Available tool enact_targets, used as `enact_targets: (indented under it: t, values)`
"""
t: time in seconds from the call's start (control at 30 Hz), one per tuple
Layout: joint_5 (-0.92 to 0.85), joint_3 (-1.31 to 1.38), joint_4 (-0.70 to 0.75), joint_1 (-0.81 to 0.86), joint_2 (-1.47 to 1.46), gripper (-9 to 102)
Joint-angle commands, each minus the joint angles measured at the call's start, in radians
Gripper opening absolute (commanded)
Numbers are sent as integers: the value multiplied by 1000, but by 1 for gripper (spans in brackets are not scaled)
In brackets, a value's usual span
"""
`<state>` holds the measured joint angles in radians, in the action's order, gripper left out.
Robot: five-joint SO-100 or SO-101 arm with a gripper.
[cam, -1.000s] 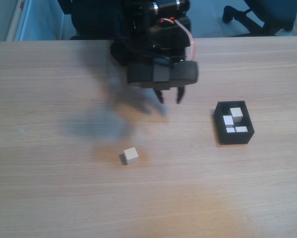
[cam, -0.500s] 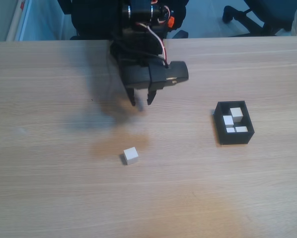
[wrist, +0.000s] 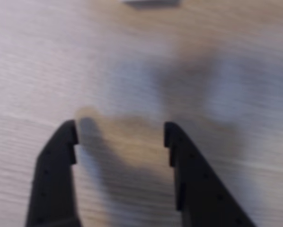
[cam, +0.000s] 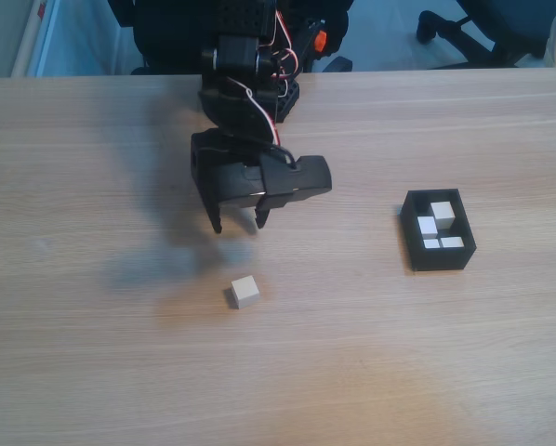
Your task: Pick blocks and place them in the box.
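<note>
- One pale wood-grain table [cam: 92, 372] carries everything
- black open-topped rectangular box [cam: 411, 234] sits well to the right in the fixed view, white blocks inside
- black two-finger gripper [cam: 237, 222], jaws apart and empty, has swung left and lower
- small white cube [cam: 244, 292] lies loose just below it, toward the camera

Even, soft daylight across the wooden table [cam: 92, 372] in the fixed view; no glare. Warm orange tint low centre. Diffuse grey shadow of the arm [cam: 245, 88] lying left of and below the gripper [cam: 238, 223]. Moderately sharp, slightly grainy. Wrist view heavily blurred: wood grain smeared, fingertips [wrist: 68, 137] soft-edged, broad bluish shadows ahead, pale block [wrist: 151, 2] indistinct at top edge.
</note>
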<state>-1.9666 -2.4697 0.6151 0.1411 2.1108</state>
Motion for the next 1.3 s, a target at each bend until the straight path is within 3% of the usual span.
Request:
enact_targets:
  t: [0.0, 1.27]
  values:
    - [-29, 100, -26, 21, -52, 23]
    - [80, 474, -156, -21, -488, 22]
